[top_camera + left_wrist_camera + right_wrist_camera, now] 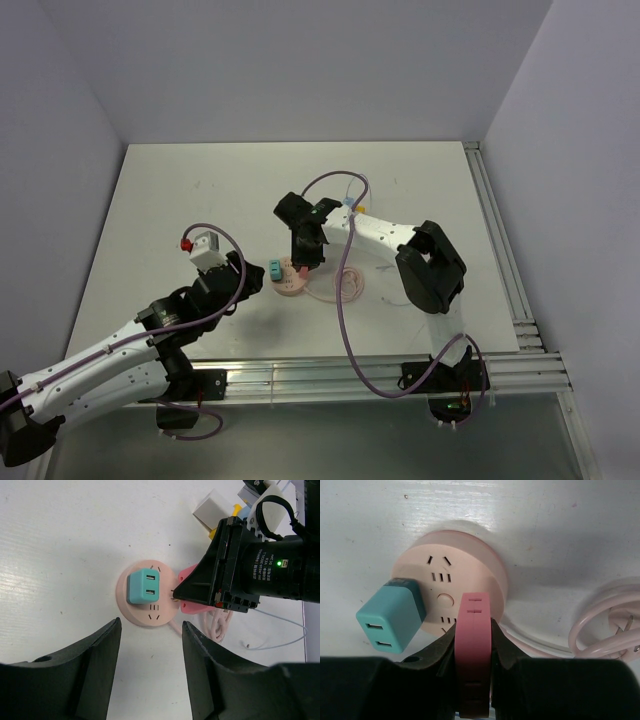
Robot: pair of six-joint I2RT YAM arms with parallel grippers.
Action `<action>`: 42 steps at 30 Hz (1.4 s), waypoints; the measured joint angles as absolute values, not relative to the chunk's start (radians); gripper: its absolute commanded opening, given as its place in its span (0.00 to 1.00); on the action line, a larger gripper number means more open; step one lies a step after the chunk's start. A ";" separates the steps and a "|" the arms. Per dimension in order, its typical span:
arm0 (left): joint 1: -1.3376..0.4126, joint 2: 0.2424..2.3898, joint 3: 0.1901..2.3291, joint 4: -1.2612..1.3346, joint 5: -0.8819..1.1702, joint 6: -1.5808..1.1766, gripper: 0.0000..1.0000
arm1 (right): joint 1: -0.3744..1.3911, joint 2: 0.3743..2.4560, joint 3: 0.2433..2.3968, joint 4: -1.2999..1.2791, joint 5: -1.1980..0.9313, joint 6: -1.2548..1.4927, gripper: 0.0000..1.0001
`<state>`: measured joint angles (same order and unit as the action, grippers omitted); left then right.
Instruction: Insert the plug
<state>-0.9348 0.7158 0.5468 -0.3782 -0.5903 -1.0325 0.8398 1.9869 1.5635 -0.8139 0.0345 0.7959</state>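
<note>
Pink plug (472, 645) is clamped between the right gripper's (306, 260) jaws, over the right edge of the round pink socket (470, 560). A teal adapter (390, 615) sits in the socket's left side. Just left, the left gripper (150, 645) hovers half open and empty. A cable (605, 625) lies coiled at the right.

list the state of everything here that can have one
left gripper, open and empty
right gripper, shut on pink plug
pink plug, gripped, at the round socket, seating hidden
teal adapter, plugged into the round socket
round socket, lying flat, some outlets unused
pink cable, loosely coiled beside the socket
</note>
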 measured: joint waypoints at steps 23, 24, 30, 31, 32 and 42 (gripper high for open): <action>-0.926 0.715 0.536 -0.360 -0.580 -1.034 0.58 | 0.840 2.003 1.566 -0.805 0.054 0.796 0.00; -0.925 0.716 0.532 -0.358 -0.580 -1.034 0.58 | 0.842 2.004 1.566 -0.805 0.059 0.796 0.00; -0.915 0.734 0.506 -0.356 -0.565 -1.036 0.59 | 0.847 2.014 1.578 -0.810 0.075 0.796 0.00; -0.914 0.735 0.502 -0.355 -0.565 -1.037 0.59 | 0.847 2.014 1.577 -0.809 0.076 0.796 0.00; -0.913 0.735 0.498 -0.354 -0.565 -1.037 0.59 | 0.847 2.014 1.577 -0.809 0.076 0.796 0.00; -0.892 0.781 0.462 -0.348 -0.563 -1.089 0.57 | 0.840 2.019 1.576 -0.805 0.076 0.787 0.00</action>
